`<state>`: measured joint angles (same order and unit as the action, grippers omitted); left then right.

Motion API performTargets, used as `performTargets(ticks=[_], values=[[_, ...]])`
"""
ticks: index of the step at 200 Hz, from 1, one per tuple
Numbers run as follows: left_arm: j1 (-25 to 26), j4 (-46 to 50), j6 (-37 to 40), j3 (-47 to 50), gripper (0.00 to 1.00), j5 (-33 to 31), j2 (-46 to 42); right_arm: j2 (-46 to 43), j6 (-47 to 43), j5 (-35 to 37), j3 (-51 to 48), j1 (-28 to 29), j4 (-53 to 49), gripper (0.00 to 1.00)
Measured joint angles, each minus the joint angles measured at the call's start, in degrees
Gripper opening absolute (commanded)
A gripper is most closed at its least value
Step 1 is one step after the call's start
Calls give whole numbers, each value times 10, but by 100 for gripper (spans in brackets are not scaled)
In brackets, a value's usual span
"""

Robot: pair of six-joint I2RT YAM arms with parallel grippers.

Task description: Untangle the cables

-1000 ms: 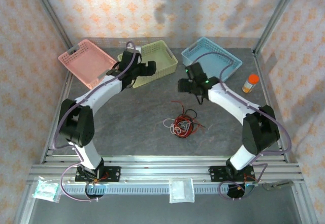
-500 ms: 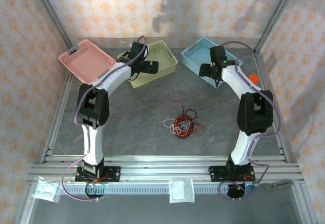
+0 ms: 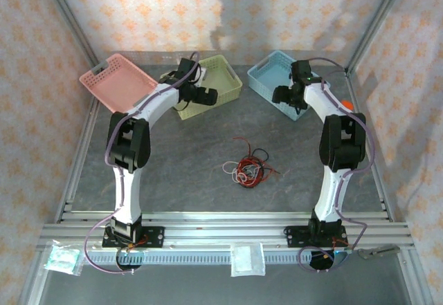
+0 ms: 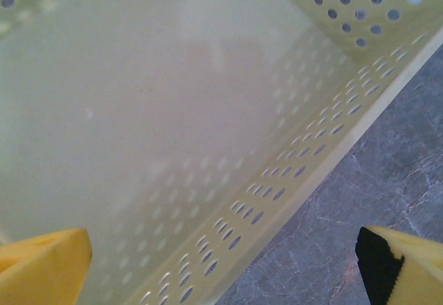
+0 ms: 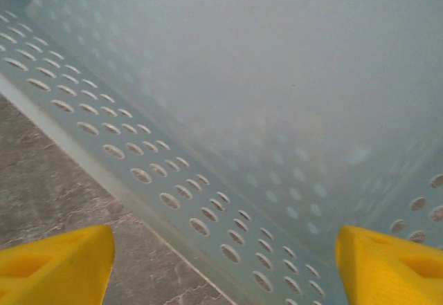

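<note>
The cables (image 3: 247, 167) lie in a small red, black and white tangle on the grey table's middle, with nothing touching them. My left gripper (image 3: 204, 97) hovers at the near rim of the yellow basket (image 3: 223, 75), far behind the tangle. In the left wrist view the left gripper (image 4: 221, 277) is open, its yellow fingers (image 4: 43, 266) wide apart over the basket's perforated wall (image 4: 277, 187). My right gripper (image 3: 285, 96) hangs over the near edge of the blue basket (image 3: 273, 70). The right wrist view shows the right gripper (image 5: 225, 270) open and holding nothing above that basket's wall (image 5: 173, 194).
A pink basket (image 3: 118, 82) sits at the back left. An orange-capped bottle (image 3: 347, 104) stands partly behind the right arm. Two flat packets (image 3: 248, 259) (image 3: 64, 259) lie beyond the near rail. Metal frame posts and patterned walls close in the table.
Both grippers have come down. The right gripper moved right and back to the blue basket's edge. The left gripper shifted slightly over the yellow basket. The cables stayed still.
</note>
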<state>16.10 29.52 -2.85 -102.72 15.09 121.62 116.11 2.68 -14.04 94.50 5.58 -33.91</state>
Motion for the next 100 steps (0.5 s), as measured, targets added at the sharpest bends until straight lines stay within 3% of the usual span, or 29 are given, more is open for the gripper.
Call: performTargets(ticks=[63, 100], values=[[0, 24, 4, -5, 100, 38, 24, 10, 0, -32, 0, 15, -4, 81], [0, 24, -4, -4, 91, 90, 24, 14, 0, -47, 0, 32, -6, 79]])
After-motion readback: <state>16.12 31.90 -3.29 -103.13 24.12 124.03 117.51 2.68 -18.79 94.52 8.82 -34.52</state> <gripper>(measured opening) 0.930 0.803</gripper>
